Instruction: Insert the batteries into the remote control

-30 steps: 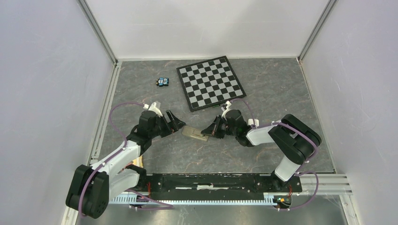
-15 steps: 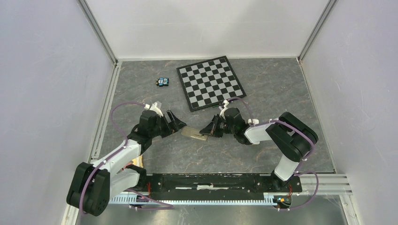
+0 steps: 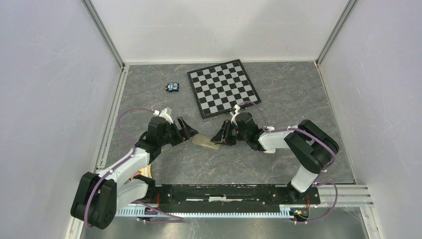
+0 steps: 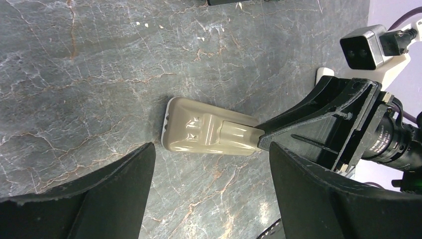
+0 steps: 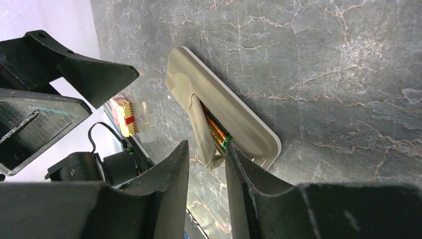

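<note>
The remote control (image 3: 205,142) lies face down between both arms, tan back up. In the right wrist view its back cover (image 5: 201,127) is tilted up off the remote control (image 5: 249,127), and a dark, orange-marked battery (image 5: 217,130) shows in the slot beneath. My right gripper (image 5: 208,155) stands slightly open, with the cover's loose end between the fingers, touching the right one. My left gripper (image 4: 211,160) is wide open just short of the remote control (image 4: 199,132), holding nothing. The right gripper's fingertip (image 4: 263,135) rests at the remote's right end.
A checkerboard (image 3: 223,87) lies behind the arms, and a small blue toy (image 3: 172,86) sits to its left. A yellow and red block (image 5: 124,115) rests near the left arm's base. Grey walls close in the table on three sides.
The right gripper's jaws have parted from shut to slightly open, and it has shifted a little left and away. The left arm has not moved.
</note>
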Available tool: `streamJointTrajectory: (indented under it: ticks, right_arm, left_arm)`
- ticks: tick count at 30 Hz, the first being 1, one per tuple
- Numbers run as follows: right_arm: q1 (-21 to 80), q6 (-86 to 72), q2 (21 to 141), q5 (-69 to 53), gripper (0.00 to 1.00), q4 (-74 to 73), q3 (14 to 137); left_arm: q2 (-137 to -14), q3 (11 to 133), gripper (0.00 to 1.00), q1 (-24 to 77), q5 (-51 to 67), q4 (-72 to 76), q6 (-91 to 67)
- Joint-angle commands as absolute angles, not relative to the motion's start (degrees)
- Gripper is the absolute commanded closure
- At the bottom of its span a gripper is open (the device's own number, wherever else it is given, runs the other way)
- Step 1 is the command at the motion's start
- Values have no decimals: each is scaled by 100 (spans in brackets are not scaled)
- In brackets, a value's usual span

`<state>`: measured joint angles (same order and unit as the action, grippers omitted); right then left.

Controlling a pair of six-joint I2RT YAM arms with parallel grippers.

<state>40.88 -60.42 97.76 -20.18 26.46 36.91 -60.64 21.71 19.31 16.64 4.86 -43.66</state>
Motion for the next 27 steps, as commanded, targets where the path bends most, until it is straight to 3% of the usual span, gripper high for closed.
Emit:
streamJointTrajectory:
  ticks: [1,14,21,27]
  right_arm:
    - [4095,-5761,9590,-1802,62,2235,3889]
    - [4096,-5558,9089,-1396,55,1839,3807]
    - [4104,-5396,9061,-1485,75,2001,3804]
    - [4122,-5257,9161,-1533,77,1928,3952]
  left_arm:
    - [-6086,2373,11,1902,1734,686,-4140]
    - [-6065,2364,11,1905,1574,659,-4175]
    - [-6094,2360,11,1907,1558,650,-4166]
    - [-6103,2373,11,1906,1548,625,-4140]
